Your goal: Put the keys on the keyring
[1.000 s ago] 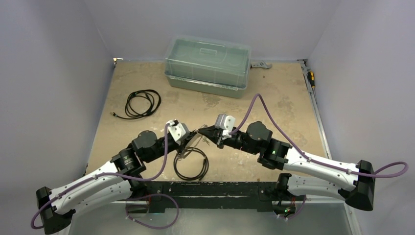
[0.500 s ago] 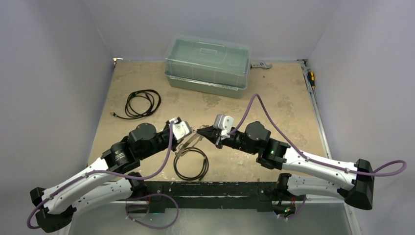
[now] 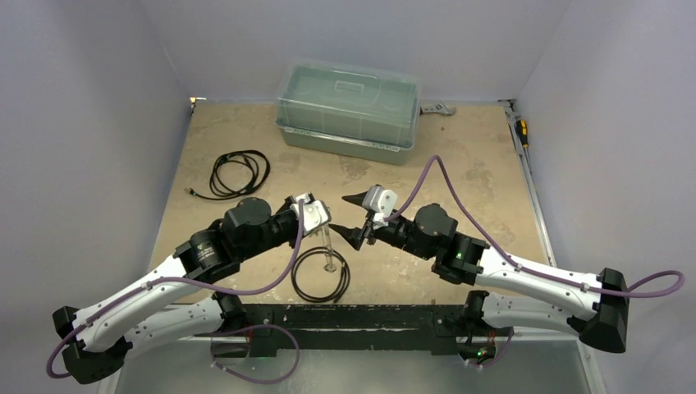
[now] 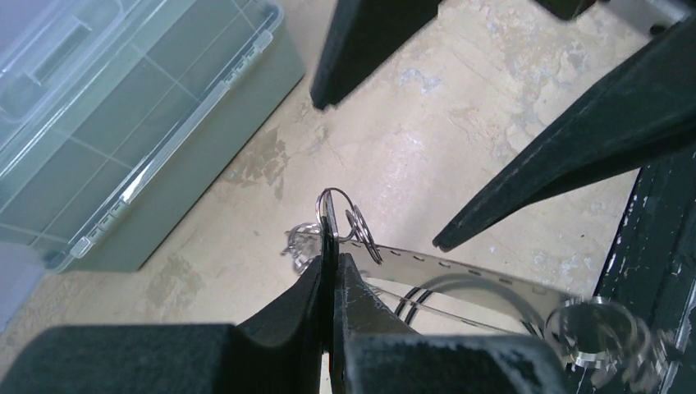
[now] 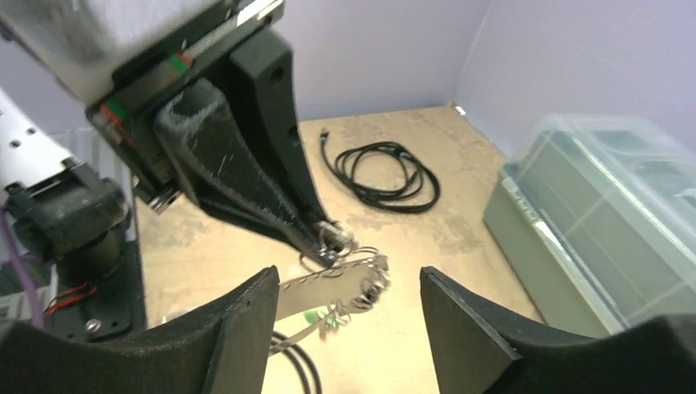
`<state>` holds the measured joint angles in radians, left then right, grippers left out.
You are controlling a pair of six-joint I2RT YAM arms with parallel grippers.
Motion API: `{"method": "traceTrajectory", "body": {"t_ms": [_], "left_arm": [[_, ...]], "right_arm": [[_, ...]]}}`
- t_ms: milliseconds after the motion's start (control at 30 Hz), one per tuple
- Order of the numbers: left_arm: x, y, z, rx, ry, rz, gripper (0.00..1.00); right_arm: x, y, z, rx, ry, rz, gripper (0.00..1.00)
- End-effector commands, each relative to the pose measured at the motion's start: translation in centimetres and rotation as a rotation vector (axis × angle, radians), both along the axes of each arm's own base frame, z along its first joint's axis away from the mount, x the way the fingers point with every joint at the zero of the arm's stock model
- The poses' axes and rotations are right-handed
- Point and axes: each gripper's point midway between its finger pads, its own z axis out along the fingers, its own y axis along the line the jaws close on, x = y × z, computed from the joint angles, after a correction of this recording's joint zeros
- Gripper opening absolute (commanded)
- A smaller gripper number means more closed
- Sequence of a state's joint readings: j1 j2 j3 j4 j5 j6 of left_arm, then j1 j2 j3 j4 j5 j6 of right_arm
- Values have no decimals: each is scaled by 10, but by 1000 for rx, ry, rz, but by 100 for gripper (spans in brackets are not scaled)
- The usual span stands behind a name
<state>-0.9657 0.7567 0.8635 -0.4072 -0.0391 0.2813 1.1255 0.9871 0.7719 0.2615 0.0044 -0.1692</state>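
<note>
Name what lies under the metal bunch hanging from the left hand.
The black hoop lies flat on the table there. The metal bunch, pinched in the left hand, hides a bit of its rim.

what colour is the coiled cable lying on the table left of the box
Black. The coiled cable shows best in the right wrist view.

One high camera overlooks the whole table (image 3: 484,164); both close wrist cameras share the clear box (image 3: 348,111).

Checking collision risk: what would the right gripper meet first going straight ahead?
Likely the rings and metal strip hanging from the left gripper, straight ahead of the open right gripper; depth is unclear.
</note>
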Motion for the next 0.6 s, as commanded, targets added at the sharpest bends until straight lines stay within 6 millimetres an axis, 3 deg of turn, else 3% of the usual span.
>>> {"method": "traceTrajectory", "body": {"t_ms": [0, 300, 567], "left_arm": [[8, -1, 22, -14, -57, 21, 0], [23, -9, 17, 10, -45, 72, 0], [49, -28, -10, 114, -6, 119, 0]], "right_arm": [[13, -20, 33, 121, -36, -116, 69], [31, -68, 54, 284, -58, -332, 72], [42, -117, 65, 423, -60, -521, 75]]}}
